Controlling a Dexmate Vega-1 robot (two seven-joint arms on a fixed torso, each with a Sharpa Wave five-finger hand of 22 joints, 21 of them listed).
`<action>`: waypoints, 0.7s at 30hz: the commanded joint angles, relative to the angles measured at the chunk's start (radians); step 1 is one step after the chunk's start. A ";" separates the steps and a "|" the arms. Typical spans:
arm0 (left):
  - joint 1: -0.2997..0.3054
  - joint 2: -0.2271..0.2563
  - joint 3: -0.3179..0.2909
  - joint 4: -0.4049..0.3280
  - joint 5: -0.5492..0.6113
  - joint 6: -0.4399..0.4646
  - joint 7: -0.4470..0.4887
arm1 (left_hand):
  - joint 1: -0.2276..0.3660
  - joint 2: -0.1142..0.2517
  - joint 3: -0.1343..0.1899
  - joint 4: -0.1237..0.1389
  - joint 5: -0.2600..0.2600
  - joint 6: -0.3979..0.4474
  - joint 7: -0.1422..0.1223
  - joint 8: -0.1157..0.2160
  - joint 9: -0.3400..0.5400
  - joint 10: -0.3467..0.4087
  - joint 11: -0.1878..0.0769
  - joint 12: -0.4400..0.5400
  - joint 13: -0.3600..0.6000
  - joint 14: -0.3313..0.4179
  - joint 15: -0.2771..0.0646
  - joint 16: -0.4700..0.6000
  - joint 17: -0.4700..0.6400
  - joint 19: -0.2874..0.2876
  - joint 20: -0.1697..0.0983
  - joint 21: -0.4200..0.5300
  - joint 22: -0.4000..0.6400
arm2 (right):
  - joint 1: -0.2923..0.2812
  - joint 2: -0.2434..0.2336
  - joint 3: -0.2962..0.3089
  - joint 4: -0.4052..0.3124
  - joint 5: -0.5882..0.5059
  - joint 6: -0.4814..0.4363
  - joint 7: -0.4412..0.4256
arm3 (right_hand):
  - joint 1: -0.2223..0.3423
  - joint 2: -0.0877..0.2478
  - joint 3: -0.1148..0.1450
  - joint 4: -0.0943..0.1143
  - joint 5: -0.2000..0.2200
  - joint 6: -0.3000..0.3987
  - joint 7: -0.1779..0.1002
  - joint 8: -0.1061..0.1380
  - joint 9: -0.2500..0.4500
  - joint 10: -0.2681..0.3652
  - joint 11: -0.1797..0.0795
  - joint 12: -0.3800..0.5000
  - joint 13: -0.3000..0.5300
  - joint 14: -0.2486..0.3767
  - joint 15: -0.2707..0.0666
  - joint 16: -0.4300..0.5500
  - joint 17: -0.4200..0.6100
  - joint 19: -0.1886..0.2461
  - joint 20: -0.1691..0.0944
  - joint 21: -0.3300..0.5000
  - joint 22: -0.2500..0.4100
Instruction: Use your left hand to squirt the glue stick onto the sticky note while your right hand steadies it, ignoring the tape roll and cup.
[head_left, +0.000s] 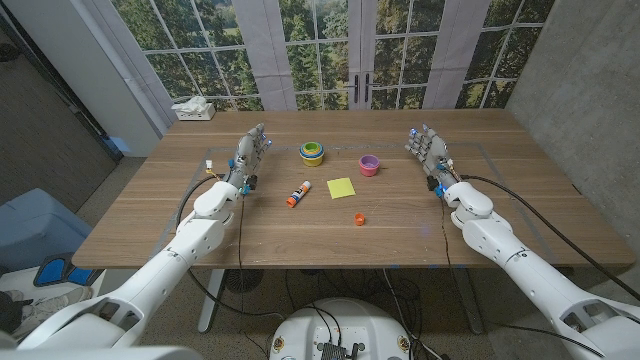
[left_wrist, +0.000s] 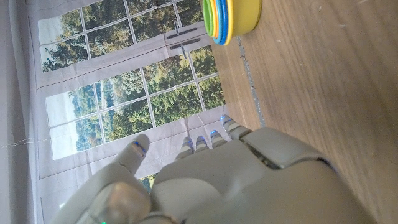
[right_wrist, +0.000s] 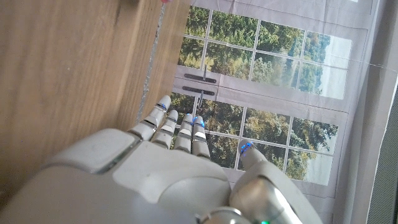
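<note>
On the wooden table, both hands wait empty with fingers spread; the left hand should probably reach centre-frame, grasping the glue stick squarely.

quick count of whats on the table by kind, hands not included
glue stick: 1
orange cap: 1
sticky note: 1
stack of coloured cups: 1
pink cup: 1
tissue box: 1
Total: 6

A small orange cap lies on the wooden counter near the frame's centre. A white tissue box sits at the counter's upper-left corner. Tall paned windows with green trees fill the top. A blue chair stands at far left.
</note>
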 joint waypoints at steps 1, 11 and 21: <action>-0.010 -0.003 -0.002 0.010 0.010 -0.022 0.000 | 0.004 0.104 0.009 0.001 0.006 -0.010 -0.002 0.007 0.002 -0.044 -0.001 0.005 0.004 -0.044 -0.069 0.007 0.004 -0.006 -0.113 0.008 0.002 | 0.000 0.039 -0.006 0.041 0.012 0.012 -0.011 | 0.007 0.067 0.009 0.000 0.004 0.005 0.001 0.004 0.001 0.004 0.001 0.004 0.005 0.008 -0.060 0.003 0.000 0.012 -0.077 0.003 0.003; -0.013 -0.004 -0.003 0.012 0.018 -0.025 0.012 | 0.006 0.106 0.011 -0.003 0.009 -0.011 -0.004 0.009 0.002 -0.037 -0.001 0.010 0.003 -0.037 -0.066 0.009 0.002 0.000 -0.109 0.010 0.002 | -0.001 0.047 -0.011 0.043 -0.020 0.036 -0.047 | 0.008 0.062 0.015 0.000 0.004 0.006 0.002 0.005 0.001 0.006 0.002 0.005 0.004 0.014 -0.053 0.001 -0.004 0.017 -0.073 -0.003 0.002; -0.018 0.015 0.025 -0.011 0.106 -0.020 0.068 | 0.014 0.105 0.015 -0.014 0.013 -0.007 -0.004 0.013 0.002 -0.015 0.002 0.018 0.003 -0.015 -0.067 0.014 -0.003 0.020 -0.099 0.016 0.001 | -0.038 0.020 -0.011 -0.021 -0.077 0.043 -0.120 | 0.015 0.062 0.024 -0.005 0.003 0.011 -0.002 0.006 0.001 0.010 0.003 0.006 0.004 0.022 -0.051 0.000 -0.009 0.024 -0.064 -0.009 0.002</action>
